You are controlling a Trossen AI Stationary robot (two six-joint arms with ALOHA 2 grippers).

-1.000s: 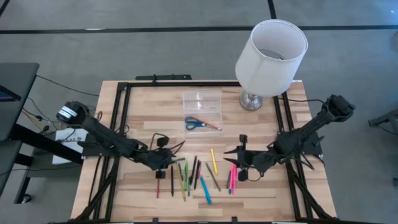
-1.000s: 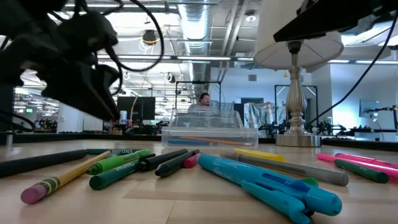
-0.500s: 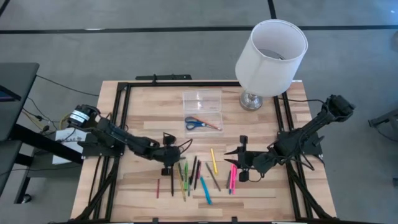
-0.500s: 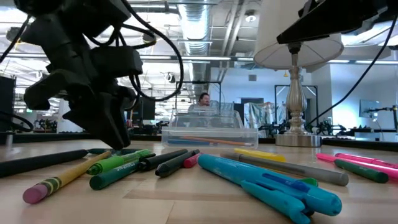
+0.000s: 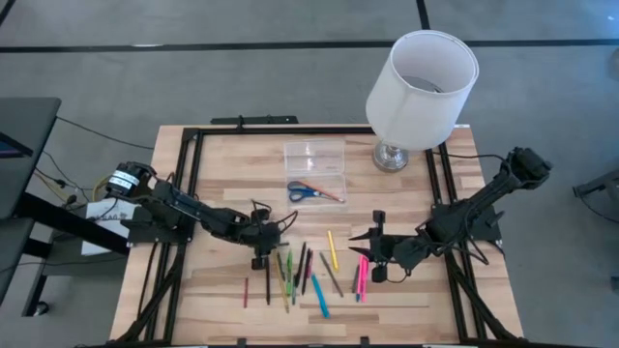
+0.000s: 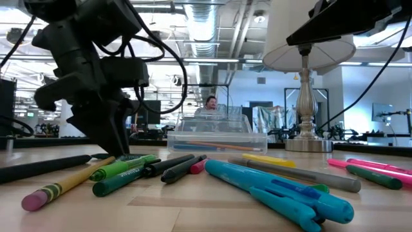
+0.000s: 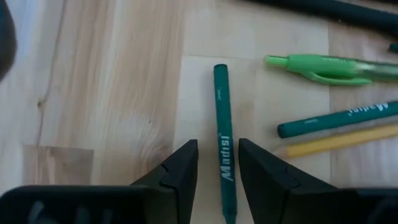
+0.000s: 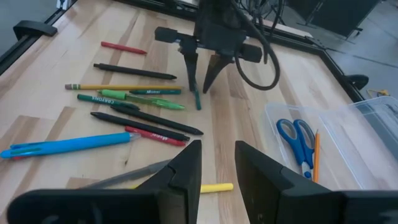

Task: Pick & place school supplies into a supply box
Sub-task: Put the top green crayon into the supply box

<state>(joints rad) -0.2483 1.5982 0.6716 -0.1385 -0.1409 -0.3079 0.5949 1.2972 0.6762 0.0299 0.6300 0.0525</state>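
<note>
Pencils, pens and markers (image 5: 300,275) lie scattered on the wooden table's near half, with pink markers (image 5: 362,275) at their right. My left gripper (image 7: 217,144) is open and points down at the left of the cluster (image 5: 259,257). Its fingers stand on either side of a dark green pen (image 7: 221,112) lying flat, without visibly touching it. My right gripper (image 8: 217,152) is open, hovering near the pink markers (image 5: 371,253). The clear supply box (image 5: 314,159) stands open farther back. Blue-handled scissors (image 8: 297,140) and an orange pencil (image 8: 315,155) lie in it.
A large lamp with a white shade (image 5: 421,87) stands on the far right of the table, its metal base (image 5: 392,155) beside the box. A black frame (image 5: 189,184) runs along the table's edges. A red pencil (image 5: 245,290) and a blue pen (image 8: 62,146) lie near the front.
My left gripper has moved toward the table's right, to the left side of the pen cluster, and has come down with its fingers pointing at the table astride the dark green pen. The pens have stayed where they were. My right arm has kept still.
</note>
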